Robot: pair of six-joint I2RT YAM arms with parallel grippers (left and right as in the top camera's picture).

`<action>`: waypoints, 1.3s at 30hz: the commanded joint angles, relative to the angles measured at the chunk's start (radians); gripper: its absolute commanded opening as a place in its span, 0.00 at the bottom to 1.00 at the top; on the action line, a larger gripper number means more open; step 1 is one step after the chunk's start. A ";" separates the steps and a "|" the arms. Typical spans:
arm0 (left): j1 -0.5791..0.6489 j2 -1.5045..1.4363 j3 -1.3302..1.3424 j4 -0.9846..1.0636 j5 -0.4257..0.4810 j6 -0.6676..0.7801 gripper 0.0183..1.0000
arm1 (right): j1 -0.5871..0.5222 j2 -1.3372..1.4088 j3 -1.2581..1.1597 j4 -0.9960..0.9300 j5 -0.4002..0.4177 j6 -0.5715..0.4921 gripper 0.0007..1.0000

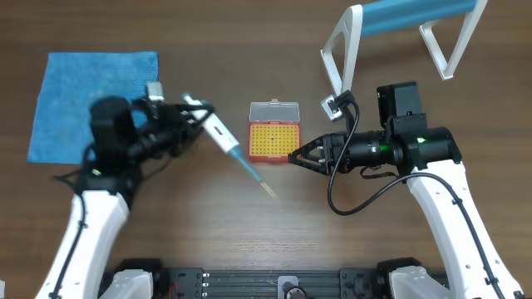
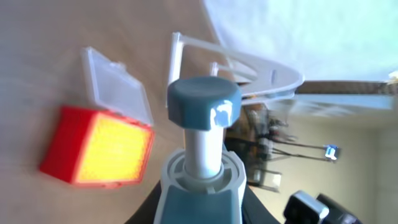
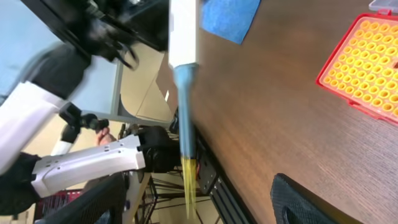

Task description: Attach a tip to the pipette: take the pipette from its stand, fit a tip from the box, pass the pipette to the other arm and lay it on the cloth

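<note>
Nearest, the pipette (image 1: 224, 141) slants with its fitted yellow tip (image 1: 268, 189) toward 4 o'clock; it has a white body, a blue lower shaft and a grey-blue plunger cap. The left gripper (image 1: 198, 115) has its fingers clamped on the upper body. The right gripper (image 1: 295, 156), fingers spread wide, sits at 3 o'clock, just beside the red tip box (image 1: 272, 143). A blue cloth (image 1: 83, 91) lies at 9 o'clock and a white stand (image 1: 342, 46) at 1 o'clock.

left gripper (image 1: 198, 112): clamped on pipette (image 1: 226, 141) near its top, by the blue cloth (image 1: 83, 100) | pipette: slanted, yellow tip (image 1: 268, 191) fitted, over bare wooden table (image 1: 208, 241) | tip box (image 1: 272, 143): centre, lid open | right gripper (image 1: 298, 156): just right of tip box | pipette stand (image 1: 416, 15): upper right
</note>
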 commanded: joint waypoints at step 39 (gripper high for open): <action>0.328 1.410 1.635 -1.116 -0.894 1.415 0.01 | 0.253 0.000 0.010 0.314 0.366 0.597 0.75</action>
